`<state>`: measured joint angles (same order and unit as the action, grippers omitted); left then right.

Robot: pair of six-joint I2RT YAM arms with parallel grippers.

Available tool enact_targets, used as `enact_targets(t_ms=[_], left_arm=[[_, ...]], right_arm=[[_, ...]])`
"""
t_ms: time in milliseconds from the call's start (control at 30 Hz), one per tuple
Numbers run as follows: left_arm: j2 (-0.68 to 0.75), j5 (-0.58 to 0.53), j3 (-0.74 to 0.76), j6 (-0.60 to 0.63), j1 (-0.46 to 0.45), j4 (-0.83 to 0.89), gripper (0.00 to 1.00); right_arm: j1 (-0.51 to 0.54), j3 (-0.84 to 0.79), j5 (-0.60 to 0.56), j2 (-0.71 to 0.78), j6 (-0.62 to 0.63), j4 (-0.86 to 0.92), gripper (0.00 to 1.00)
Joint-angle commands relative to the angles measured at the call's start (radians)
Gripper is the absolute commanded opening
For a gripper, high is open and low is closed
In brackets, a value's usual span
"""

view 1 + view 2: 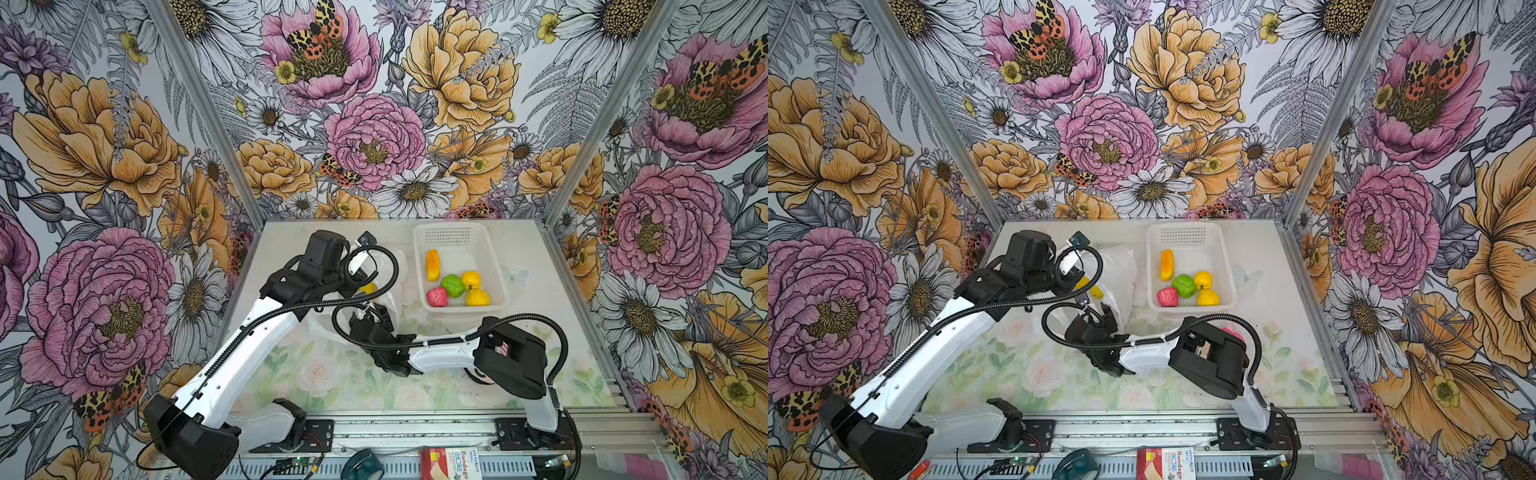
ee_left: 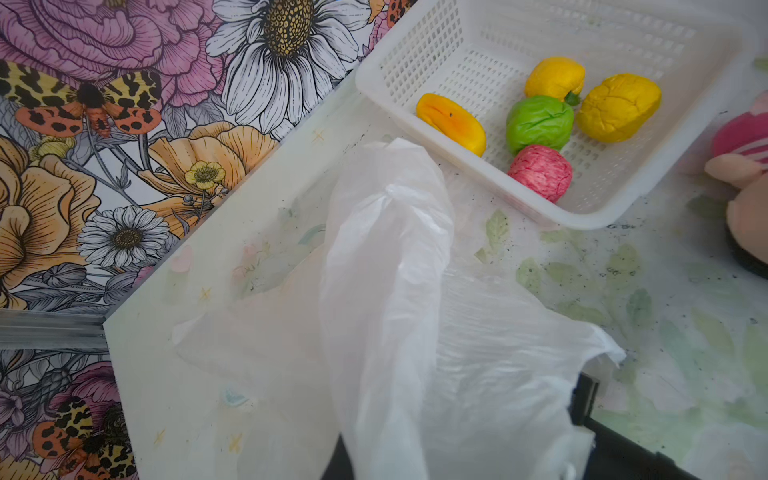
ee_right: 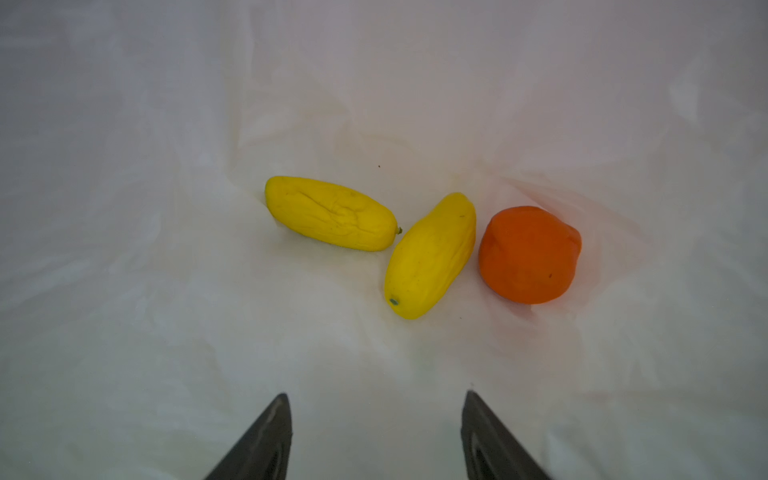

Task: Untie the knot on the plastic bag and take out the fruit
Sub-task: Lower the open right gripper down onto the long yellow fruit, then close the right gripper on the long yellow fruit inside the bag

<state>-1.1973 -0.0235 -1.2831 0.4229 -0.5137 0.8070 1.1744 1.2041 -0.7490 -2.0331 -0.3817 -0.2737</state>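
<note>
Down inside the plastic bag (image 3: pixel 166 249), at the far middle of the table (image 1: pixel 332 374), a long yellow fruit (image 3: pixel 330 214), a second yellow fruit (image 3: pixel 430 255) and an orange fruit (image 3: pixel 528 254) lie side by side on the film. Right gripper (image 3: pixel 376 395) points at them, fingers spread, nothing between. Left gripper (image 1: pixel 1074 272) is pinched shut on the bag's film, lifting it. Just right of the bag, the white basket (image 1: pixel 453 235) holds five more, a green fruit (image 1: pixel 453 286) among them.

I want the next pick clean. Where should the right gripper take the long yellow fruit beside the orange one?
Grip the yellow fruit across its narrow middle, probably, right gripper coming from the near end, jaws square to its slanted length. The orange fruit sits close beside it, so one jaw must slip between.
</note>
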Motion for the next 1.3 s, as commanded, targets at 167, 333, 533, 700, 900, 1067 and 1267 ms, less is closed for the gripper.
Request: enact_targets(t_ms=[167, 333, 533, 700, 900, 1067, 1267], left_arm=[[0.05, 0.052, 0.016, 0.031, -0.04, -0.019, 0.0], [0.072, 0.079, 0.021, 0.045, -0.058, -0.026, 0.0], [0.108, 0.124, 0.037, 0.067, -0.08, -0.042, 0.0], [0.149, 0.166, 0.057, 0.081, -0.084, -0.066, 0.0], [0.166, 0.157, 0.072, 0.087, -0.083, -0.08, 0.0], [0.163, 0.142, 0.074, 0.085, -0.084, -0.08, 0.0], [0.138, 0.066, 0.073, 0.068, -0.069, -0.08, 0.0]], right_arm=[[-0.007, -0.123, -0.053, 0.06, -0.012, -0.16, 0.71], [-0.029, -0.073, -0.039, 0.008, -0.032, -0.118, 0.81], [-0.087, 0.028, -0.01, -0.074, -0.086, -0.054, 0.91], [-0.114, 0.125, -0.009, -0.167, -0.124, -0.008, 0.92], [-0.124, 0.159, -0.072, -0.22, -0.169, 0.011, 0.91], [-0.134, 0.195, -0.066, -0.25, -0.221, 0.094, 0.9], [-0.133, 0.163, -0.037, -0.238, -0.265, 0.103, 0.81]])
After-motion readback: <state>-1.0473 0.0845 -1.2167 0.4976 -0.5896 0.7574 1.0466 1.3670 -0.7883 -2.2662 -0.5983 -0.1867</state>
